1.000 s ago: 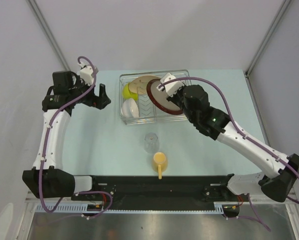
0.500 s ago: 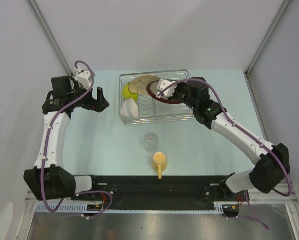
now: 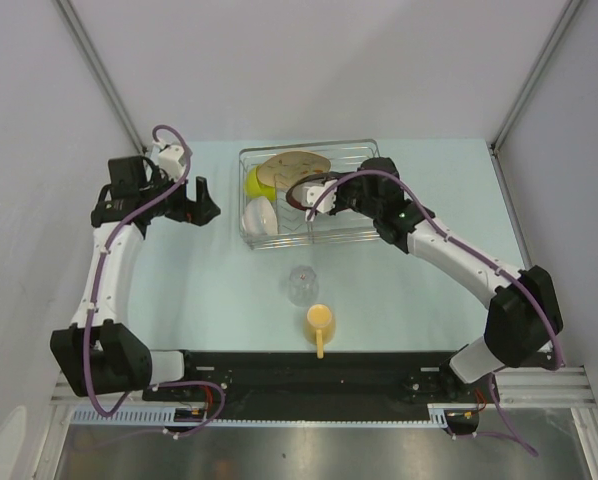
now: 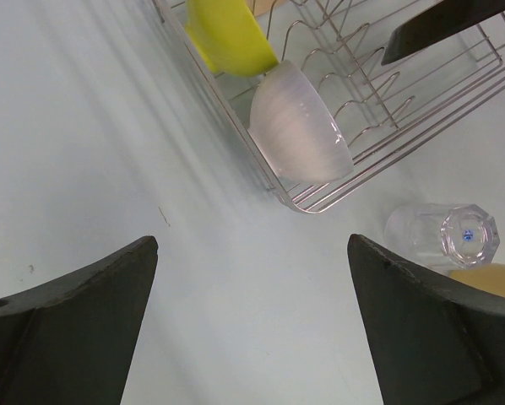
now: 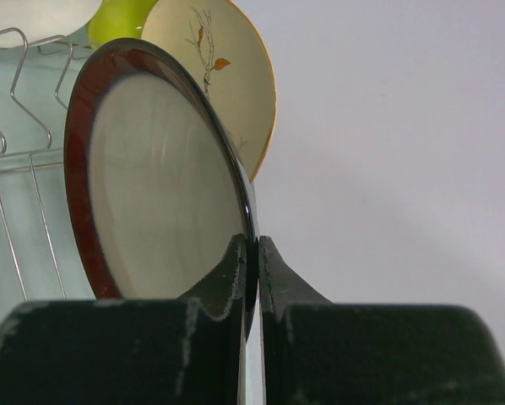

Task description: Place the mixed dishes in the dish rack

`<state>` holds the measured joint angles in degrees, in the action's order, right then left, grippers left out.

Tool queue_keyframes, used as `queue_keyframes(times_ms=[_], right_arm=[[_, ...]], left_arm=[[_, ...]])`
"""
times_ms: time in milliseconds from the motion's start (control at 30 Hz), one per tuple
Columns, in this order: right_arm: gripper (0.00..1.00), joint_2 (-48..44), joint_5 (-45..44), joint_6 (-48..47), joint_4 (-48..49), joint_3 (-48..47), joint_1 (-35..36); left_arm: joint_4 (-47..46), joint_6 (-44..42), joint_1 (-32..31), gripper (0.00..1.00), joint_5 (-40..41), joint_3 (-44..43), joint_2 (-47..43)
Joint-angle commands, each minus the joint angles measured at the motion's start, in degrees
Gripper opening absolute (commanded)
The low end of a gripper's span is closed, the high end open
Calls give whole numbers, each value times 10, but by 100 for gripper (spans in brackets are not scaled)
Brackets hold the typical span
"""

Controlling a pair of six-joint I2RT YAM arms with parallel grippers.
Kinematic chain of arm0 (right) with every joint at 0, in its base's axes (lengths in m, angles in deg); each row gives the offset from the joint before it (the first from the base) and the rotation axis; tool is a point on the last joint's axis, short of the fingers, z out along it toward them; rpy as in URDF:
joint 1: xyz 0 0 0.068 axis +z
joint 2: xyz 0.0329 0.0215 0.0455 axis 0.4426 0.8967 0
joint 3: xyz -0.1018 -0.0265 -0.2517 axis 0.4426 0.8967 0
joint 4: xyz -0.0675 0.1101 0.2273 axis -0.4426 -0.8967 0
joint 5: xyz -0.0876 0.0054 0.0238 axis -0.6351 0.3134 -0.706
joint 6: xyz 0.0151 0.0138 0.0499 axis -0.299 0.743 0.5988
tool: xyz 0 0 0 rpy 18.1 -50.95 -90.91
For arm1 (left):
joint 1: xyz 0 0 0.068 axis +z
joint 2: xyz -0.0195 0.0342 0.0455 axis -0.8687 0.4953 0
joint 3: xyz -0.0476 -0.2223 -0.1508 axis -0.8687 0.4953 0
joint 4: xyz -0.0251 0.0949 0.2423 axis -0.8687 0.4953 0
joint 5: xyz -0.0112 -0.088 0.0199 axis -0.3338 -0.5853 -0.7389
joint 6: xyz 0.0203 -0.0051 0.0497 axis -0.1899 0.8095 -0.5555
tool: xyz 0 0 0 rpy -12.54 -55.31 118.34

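Change over the last second: the right arm is swinging the round plate with the glossy red-brown rim and pale centre (image 5: 160, 186) out of a tilted, nearly flat pose above the right half of the silver wire dish rack (image 3: 329, 238). It is lowering the plate on edge among the upright prongs near the rack's middle. Judgement: this placement is nearing its end, with release not yet done.

The right gripper (image 5: 252, 251) is clamping the plate's rim at the edge nearest the wrist, one finger on each face. The plate is standing nearly upright, just in front of a cream floral plate (image 5: 227, 67) leaning at the rack's back. Whether its far rim is touching the rack floor, I cannot tell.

The left gripper (image 4: 252, 253) is hovering left of the rack, jaws spread wide and holding nothing, and is barely shifting over the same second.

The small lime-green bowl (image 4: 227, 38) and small white bowl (image 4: 299, 126) are sitting in the rack's left end. The clear drinking glass (image 3: 301, 283) and yellow handled mug (image 3: 320, 320) are waiting on the table in front of the rack, well apart from both grippers.
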<state>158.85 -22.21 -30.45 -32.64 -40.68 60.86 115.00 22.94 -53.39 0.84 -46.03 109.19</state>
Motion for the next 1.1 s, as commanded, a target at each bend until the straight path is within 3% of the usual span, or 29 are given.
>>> queue_keyframes(times_ms=[0, 333, 1067], right_arm=[[0, -1, 21, -41, 147, -34, -4], [0, 18, 44, -29, 155, -64, -10], [0, 84, 54, -40, 161, -77, 66]], left_arm=[[-28, 8, 7, 100, -14, 8, 5], [-40, 11, 9, 100, -17, 18, 16], [-56, 8, 20, 100, -21, 44, 14]])
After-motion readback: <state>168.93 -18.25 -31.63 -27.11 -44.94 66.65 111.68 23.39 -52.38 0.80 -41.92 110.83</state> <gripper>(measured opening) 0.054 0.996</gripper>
